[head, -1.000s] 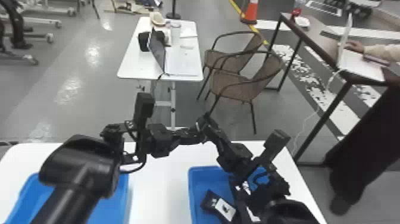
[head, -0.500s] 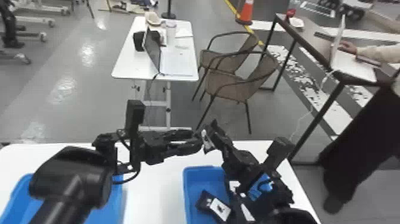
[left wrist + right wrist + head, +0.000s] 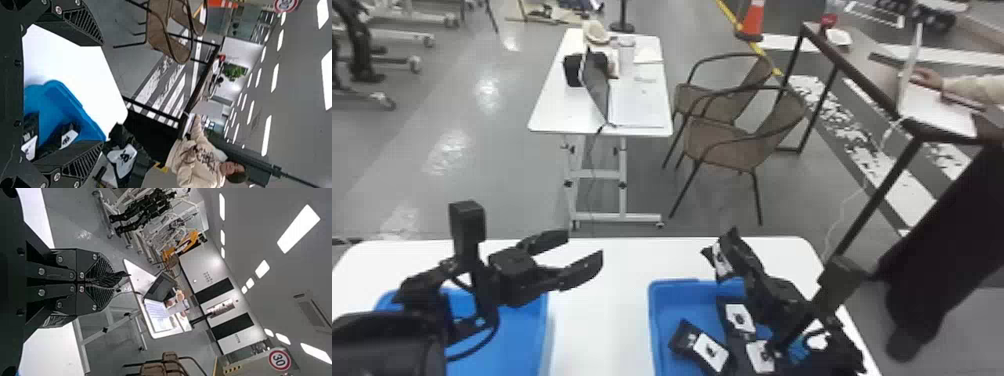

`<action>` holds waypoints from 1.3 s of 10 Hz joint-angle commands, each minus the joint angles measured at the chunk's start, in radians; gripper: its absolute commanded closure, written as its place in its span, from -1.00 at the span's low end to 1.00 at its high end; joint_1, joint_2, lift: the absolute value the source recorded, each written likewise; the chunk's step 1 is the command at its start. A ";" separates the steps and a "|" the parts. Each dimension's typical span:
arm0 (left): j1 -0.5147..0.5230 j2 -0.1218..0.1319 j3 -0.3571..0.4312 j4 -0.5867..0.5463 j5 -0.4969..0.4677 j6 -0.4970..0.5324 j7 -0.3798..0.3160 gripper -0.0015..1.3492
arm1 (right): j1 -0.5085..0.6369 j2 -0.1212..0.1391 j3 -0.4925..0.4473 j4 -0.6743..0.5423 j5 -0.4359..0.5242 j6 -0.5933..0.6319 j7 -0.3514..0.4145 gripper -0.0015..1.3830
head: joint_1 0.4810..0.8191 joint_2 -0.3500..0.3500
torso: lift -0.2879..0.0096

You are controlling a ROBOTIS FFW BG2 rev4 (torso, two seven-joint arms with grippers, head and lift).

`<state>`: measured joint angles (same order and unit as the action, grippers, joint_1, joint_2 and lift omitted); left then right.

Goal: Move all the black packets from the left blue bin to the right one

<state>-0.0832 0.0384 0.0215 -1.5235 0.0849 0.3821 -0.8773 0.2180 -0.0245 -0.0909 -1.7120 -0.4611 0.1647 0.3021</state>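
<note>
A white worktop point(image 3: 602, 310) carries the right blue bin point(image 3: 677, 283); left of it, the left gripper point(image 3: 584, 245) spreads empty jaws. Near its far rim, the right gripper's point(image 3: 733, 241) jaws clamp a black packet point(image 3: 721, 260); other packets point(image 3: 710, 351) lie inside.

So the left arm point(image 3: 387, 345) comes in low on the left of the head view, its gripper point(image 3: 585, 245) pointing inward with the fingers spread pretty wide. Right arm point(image 3: 832, 340) is in from the lower right, angled forward and inward, and its gripper point(image 3: 736, 245) has both fingers pinched together, nicely lined up in its wrist view.
</note>
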 commanded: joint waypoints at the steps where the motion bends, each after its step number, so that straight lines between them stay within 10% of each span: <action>1: 0.091 0.000 0.094 -0.101 -0.001 0.008 0.031 -0.81 | 0.015 0.000 -0.021 0.040 -0.019 0.022 0.002 0.86 | 0.27 -0.40 | 0.94; 8: 0.155 -0.003 0.230 -0.201 0.013 0.018 0.067 -0.97 | -0.031 0.000 -0.001 0.287 -0.318 0.087 0.095 0.76 | 0.27 0.05 | 0.94; 10: 0.154 -0.005 0.229 -0.201 0.015 0.021 0.067 -0.93 | -0.045 0.000 -0.023 0.295 -0.194 0.082 0.042 -0.61 | 0.27 0.09 | 0.94; 11: 0.154 -0.005 0.230 -0.201 0.016 0.021 0.067 -0.93 | -0.035 0.000 -0.041 0.276 -0.133 0.079 -0.003 -0.95 | 0.27 0.05 | 0.94; 13: 0.152 -0.006 0.235 -0.202 0.021 0.008 0.067 -0.93 | 0.012 0.005 -0.052 0.199 -0.039 -0.034 -0.093 -0.74 | 0.27 -0.05 | 0.94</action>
<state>0.0690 0.0329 0.2552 -1.7246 0.1037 0.3952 -0.8095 0.2116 -0.0218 -0.1415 -1.4783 -0.5354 0.1661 0.2166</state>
